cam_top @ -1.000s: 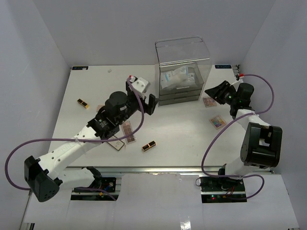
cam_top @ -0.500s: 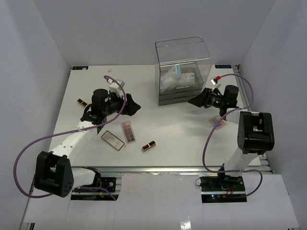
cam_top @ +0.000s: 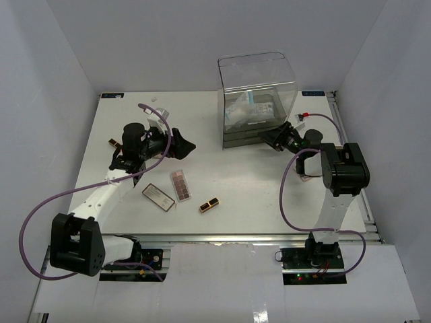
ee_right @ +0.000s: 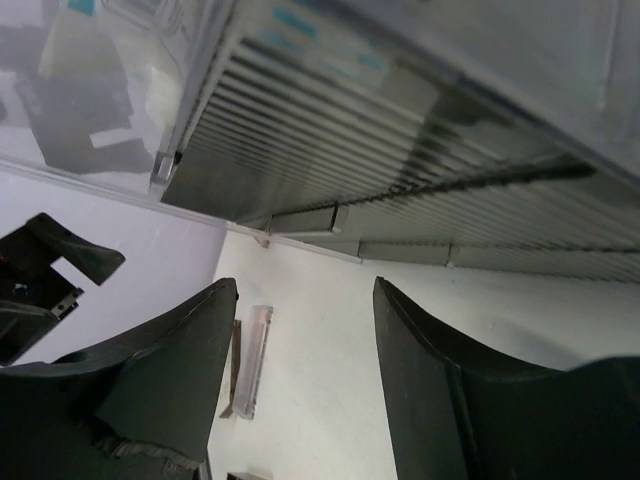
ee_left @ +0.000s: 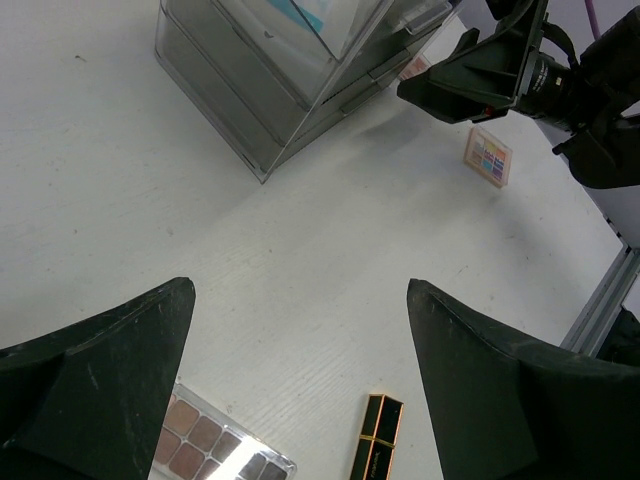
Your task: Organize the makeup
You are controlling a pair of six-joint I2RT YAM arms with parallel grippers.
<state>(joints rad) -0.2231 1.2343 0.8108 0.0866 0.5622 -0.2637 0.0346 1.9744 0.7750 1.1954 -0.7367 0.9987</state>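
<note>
Multicoloured palette point(ee_left: 488, 157) clearest from the left wrist; left fingers point(ee_left: 100, 370) and right fingers point(ee_right: 470, 400) both spread, empty.

Clear glossy acrylic drawer box point(cam_top: 258, 81) is reflecting light; white surface point(cam_top: 242, 182) is looking matt, finely grained; black-gold rectangular lipstick tube point(ee_left: 376, 438) is showing gloss.

Overhead and wrist views, common drawer box point(cam_top: 256, 101)
</note>
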